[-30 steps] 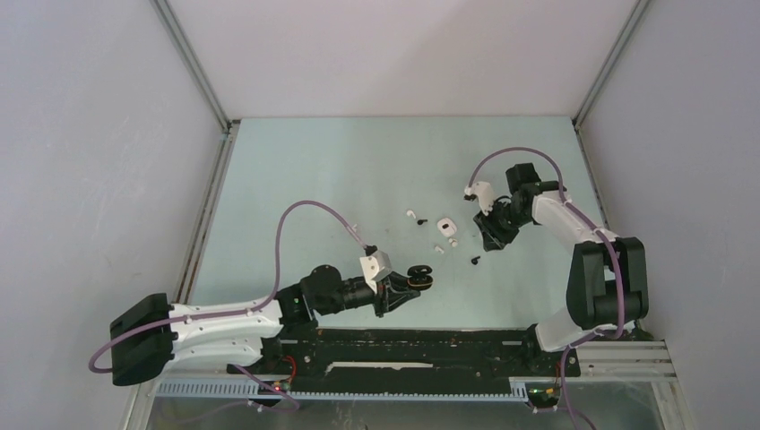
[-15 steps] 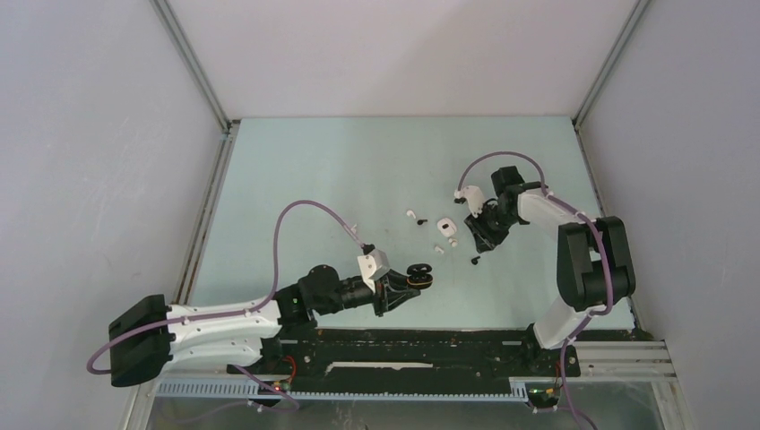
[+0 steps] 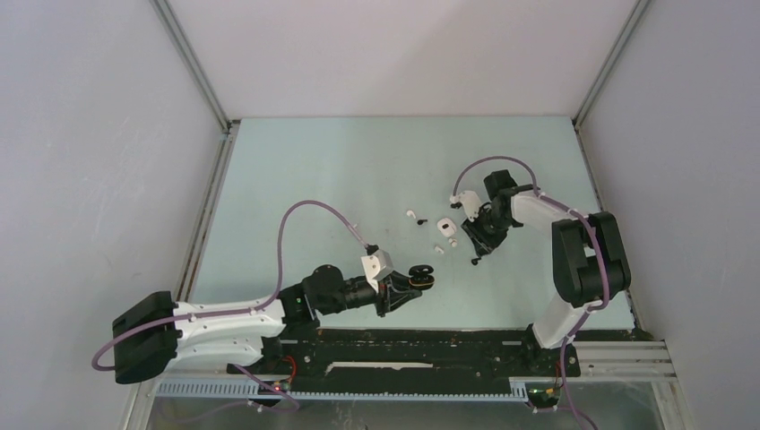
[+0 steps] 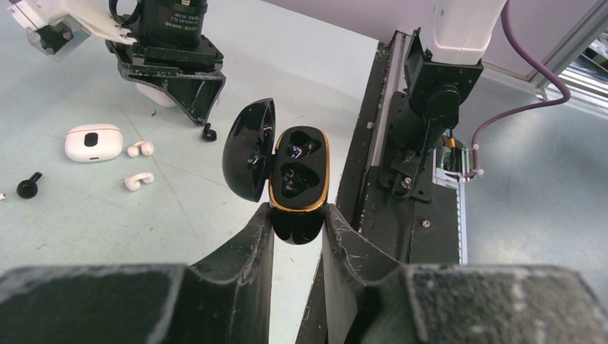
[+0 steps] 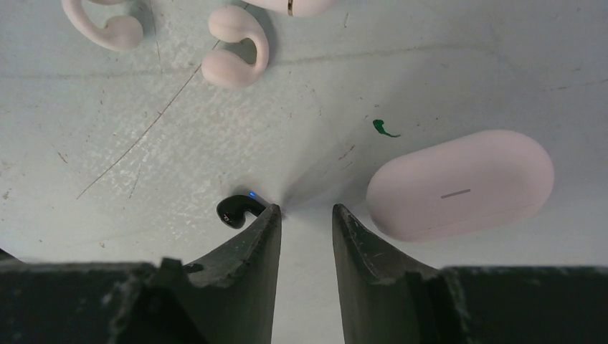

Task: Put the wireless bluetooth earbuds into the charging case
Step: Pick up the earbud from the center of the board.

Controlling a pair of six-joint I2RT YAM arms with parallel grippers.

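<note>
Left gripper is pictured clamped on the lower end of a black charging case, which is held well above the table near the front rail. The case is trimmed with a gold rim, and its lid is swung open to one side, so that two dark earbud wells are exposed. Whether anything is seated in those wells cannot be told.

Right gripper is shown lowered to the table farther back, its jaws set a little apart with only bare tabletop seen between them. A black earbud, on which a small blue light is lit, is seen lying on the table against the outer side of the finger at the left of the right wrist view. A closed white case is seen just beside the other finger.

Two white hooked earbuds are seen lying loose on the table beyond the fingertips, next to a second white case. Another black earbud is seen lying apart from them, farther to the left in the left wrist view.
</note>
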